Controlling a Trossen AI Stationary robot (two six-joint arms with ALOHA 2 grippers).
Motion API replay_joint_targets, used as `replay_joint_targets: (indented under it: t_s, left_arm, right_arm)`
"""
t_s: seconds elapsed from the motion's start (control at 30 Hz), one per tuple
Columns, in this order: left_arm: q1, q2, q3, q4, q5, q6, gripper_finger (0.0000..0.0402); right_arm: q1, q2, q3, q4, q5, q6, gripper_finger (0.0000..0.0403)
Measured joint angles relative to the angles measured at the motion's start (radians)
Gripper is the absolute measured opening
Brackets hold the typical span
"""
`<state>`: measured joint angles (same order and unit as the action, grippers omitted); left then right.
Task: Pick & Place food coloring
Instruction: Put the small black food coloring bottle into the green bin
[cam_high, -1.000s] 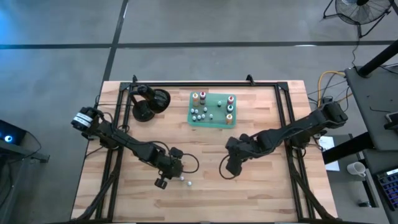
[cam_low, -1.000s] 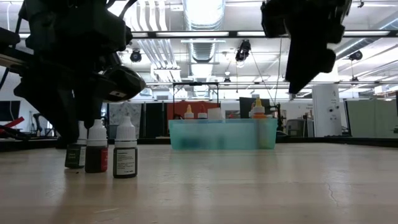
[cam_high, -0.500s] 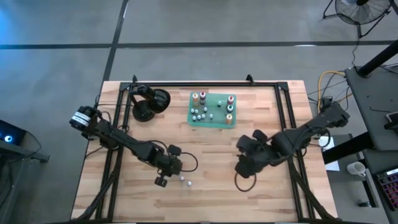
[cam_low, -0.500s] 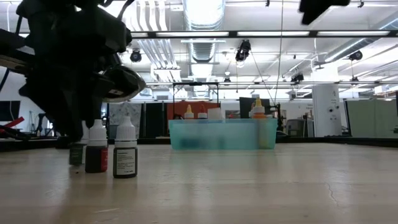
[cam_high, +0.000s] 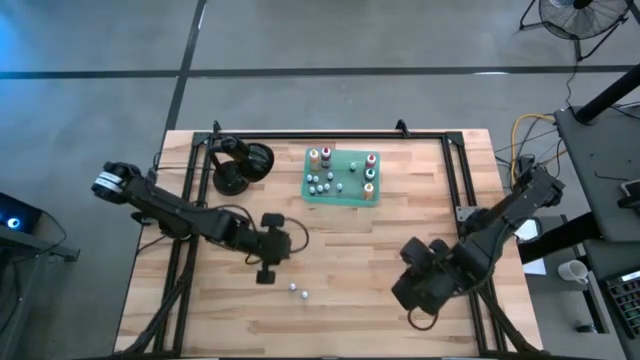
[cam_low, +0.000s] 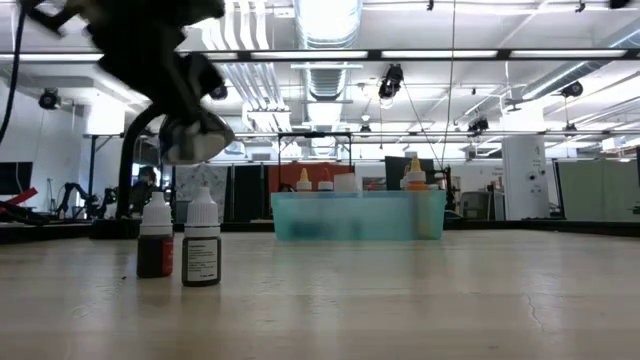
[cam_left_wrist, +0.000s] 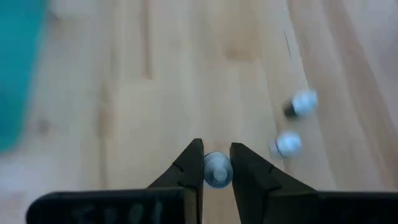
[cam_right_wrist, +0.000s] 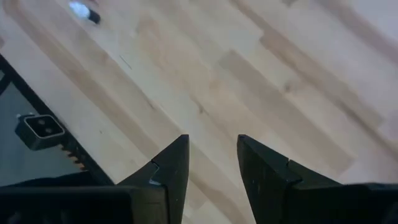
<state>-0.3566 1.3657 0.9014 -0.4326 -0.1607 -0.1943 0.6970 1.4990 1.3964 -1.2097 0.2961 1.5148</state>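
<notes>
Left gripper (cam_high: 266, 268) up off the wooden table (cam_high: 340, 290), out over the left-centre of it, fingers (cam_left_wrist: 189, 163) clamped on one small white-capped bottle (cam_left_wrist: 216, 169), cap pinched right between the tips in the left wrist view. Lifted clear of the boards, going by the low view, where only the dark bulk of the left arm hangs high at the upper left.

Down on the table, just beside and toward the near edge from that gripper, two more little bottles (cam_high: 298, 290) standing upright close together, apart from each other but only just. Same pair in the low view: a darker one (cam_low: 155, 240) and a paler-labelled one (cam_low: 202, 241), both white-capped, both standing free. Same pair again past the left fingers in the wrist view (cam_left_wrist: 295, 122).

Further back, at the middle of the far side, the flat green tray (cam_high: 340, 193) with the rest of the food coloring (cam_high: 341, 173): taller bottles with orange, red and green tops along its edges, a cluster of small whitish ones in the middle. Orange-tipped tops (cam_low: 412, 172) poking over the tray wall in the low view.

Right gripper (cam_high: 418, 290) well apart from all that, high over the near right part of the table, jaws spread, nothing between them, bare wood under the fingers (cam_right_wrist: 171, 165).

Black round stand (cam_high: 241, 163) parked at the far left corner.
</notes>
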Motion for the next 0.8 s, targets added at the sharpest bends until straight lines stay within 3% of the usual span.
replay_joint_targets:
  t_s: [0.27,0.47,0.57,0.8]
  left_arm:
    - [0.202,0.016,0.14,0.036,-0.036,0.02,0.0035]
    - [0.439,0.133,0.312,0.024,0.079,0.064,0.0035]
    - [0.506,0.198,0.412,-0.003,0.104,0.097,0.0035]
    - [0.578,0.403,0.662,-0.111,0.151,0.197,0.0035]
  right_arm:
    - [0.097,0.004,-0.115,0.098,-0.009,0.234,0.013]
    - [0.13,0.004,-0.15,0.128,0.001,0.265,0.0123]
    - [0.13,0.004,-0.155,0.103,0.049,0.259,0.0124]
    - [0.116,-0.021,-0.188,-0.093,0.274,0.308,0.0119]
